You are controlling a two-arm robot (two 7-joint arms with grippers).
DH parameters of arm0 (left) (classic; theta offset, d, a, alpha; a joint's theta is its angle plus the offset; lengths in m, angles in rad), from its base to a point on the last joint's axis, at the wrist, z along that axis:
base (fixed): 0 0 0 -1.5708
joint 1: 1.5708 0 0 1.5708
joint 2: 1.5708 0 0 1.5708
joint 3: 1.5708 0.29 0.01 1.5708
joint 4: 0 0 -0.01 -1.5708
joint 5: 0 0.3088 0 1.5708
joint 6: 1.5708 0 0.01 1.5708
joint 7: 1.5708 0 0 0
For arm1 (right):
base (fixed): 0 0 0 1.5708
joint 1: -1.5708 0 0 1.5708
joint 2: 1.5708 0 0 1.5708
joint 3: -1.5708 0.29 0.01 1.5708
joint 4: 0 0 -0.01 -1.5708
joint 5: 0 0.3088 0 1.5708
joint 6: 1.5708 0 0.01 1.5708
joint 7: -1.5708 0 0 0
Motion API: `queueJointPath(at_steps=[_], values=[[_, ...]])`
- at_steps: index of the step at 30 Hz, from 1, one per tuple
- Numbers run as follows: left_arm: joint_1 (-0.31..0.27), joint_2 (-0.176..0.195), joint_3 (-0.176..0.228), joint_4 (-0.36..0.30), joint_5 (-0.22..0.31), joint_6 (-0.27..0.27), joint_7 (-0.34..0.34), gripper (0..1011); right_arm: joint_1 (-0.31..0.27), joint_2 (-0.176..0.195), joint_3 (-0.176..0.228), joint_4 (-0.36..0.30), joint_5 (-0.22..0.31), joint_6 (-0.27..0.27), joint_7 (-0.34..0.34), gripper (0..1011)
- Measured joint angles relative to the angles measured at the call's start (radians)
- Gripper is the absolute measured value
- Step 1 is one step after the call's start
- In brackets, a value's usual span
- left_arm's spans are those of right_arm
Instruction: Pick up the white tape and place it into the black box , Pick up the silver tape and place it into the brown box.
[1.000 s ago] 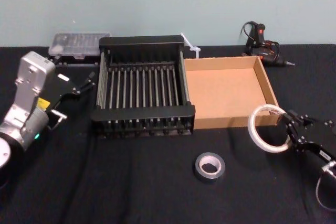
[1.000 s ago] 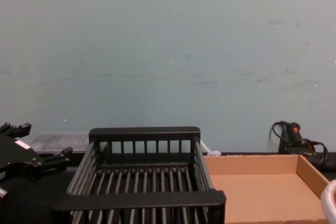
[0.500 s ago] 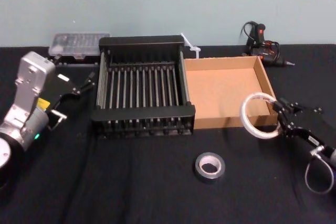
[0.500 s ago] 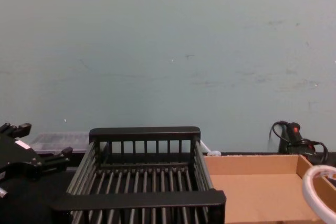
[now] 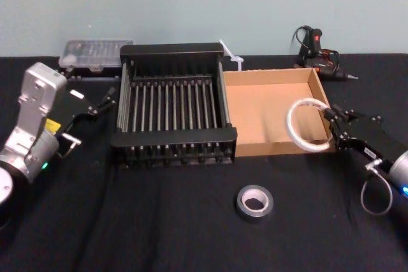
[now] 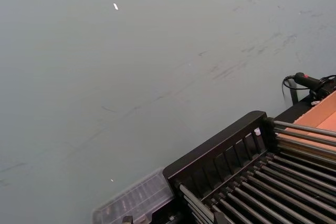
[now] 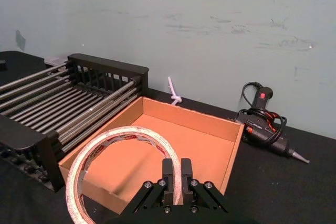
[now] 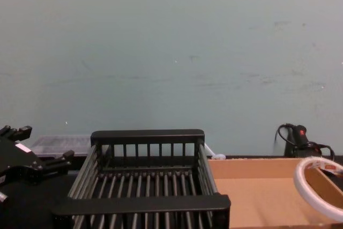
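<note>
My right gripper is shut on the rim of the white tape, holding the roll on edge and tilted above the front right corner of the brown box. The right wrist view shows the fingers pinching the white tape, red marks on its face, with the brown box beneath it. The silver tape lies flat on the black cloth in front of the boxes. The black box stands left of the brown box, touching it. My left gripper hangs open left of the black box.
A glue gun with a coiled cable lies behind the brown box at the back right. A clear plastic case sits behind the black box's left corner. A white zip tie rests between the two boxes at the back.
My right gripper has carried the white tape left and back, from outside the brown box's front right corner to above that corner. The left arm has stayed still.
</note>
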State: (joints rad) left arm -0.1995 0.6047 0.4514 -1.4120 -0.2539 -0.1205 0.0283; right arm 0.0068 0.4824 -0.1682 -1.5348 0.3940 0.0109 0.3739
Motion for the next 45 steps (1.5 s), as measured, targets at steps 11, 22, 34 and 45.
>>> queueJointPath(at_steps=[11, 22, 34, 45], values=[[0.000, 0.000, 0.000, 0.000, 0.000, 0.000, 0.000, 1001, 0.059, -0.024, -0.026, 0.045, -0.049, 0.000, -0.015, 94], [0.000, 0.000, 0.000, 0.000, 0.000, 0.000, 0.000, 1001, 0.123, -0.047, -0.044, 0.107, -0.073, 0.011, -0.010, 94], [0.000, 0.000, 0.000, 0.000, 0.000, 0.000, 0.000, 1001, 0.194, -0.074, -0.064, 0.174, -0.086, 0.021, 0.002, 94], [0.000, 0.000, 0.000, 0.000, 0.000, 0.000, 0.000, 1001, 0.249, -0.096, -0.084, 0.230, -0.103, 0.033, 0.003, 94]])
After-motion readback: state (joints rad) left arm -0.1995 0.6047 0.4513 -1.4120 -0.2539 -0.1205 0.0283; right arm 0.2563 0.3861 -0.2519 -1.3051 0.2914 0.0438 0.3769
